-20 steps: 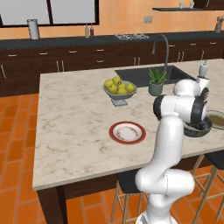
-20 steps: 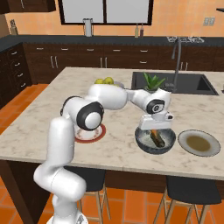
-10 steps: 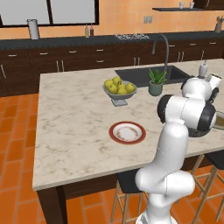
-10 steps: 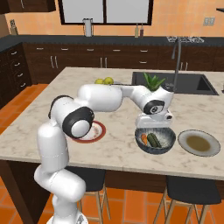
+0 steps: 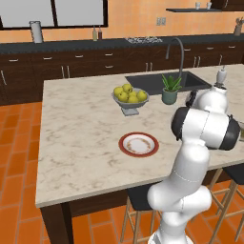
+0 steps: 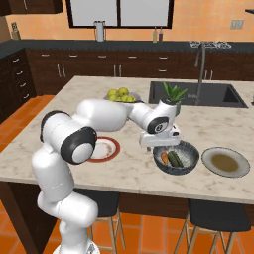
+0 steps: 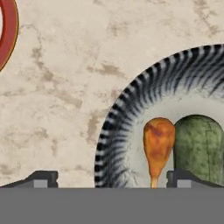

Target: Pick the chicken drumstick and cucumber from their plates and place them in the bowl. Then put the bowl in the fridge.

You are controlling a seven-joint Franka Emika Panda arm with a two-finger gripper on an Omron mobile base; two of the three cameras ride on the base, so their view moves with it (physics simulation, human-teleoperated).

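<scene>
The gripper (image 6: 159, 144) is seen with its jaws spread wide and nothing held between them; in the hand view its two dark finger tips (image 7: 42, 178) are set far apart at the bottom, one over bare marble and the other over the bowl. The gripper is poised just above the near-left rim of the bowl (image 6: 184, 147), which stands on the marble island counter (image 6: 74, 99). Inside the bowl (image 7: 127, 109) the chicken drumstick (image 7: 158, 141) and the cucumber (image 7: 199, 146) are laid side by side, touching or nearly so, the drumstick's bone end pointed toward the hand. In the right base view the same pair is made out as an orange piece (image 6: 164, 158) beside a dark green piece (image 6: 174, 158) on the pale inside of the bowl. Just beside the bowl, on the side away from the arm, the olive-beige plate (image 6: 225, 162) is seen with a brown smear at its centre. The red-rimmed plate (image 5: 138, 144) is set on the counter on the arm's other side, well apart from the bowl; a piece of its red rim (image 7: 8, 33) is caught at a corner of the hand view. Farther back, a silver pedestal bowl of yellow fruit (image 5: 129, 97) and a potted plant (image 5: 169, 89) are placed near the sink (image 5: 164, 81) with its curved tap (image 5: 177, 52).
</scene>
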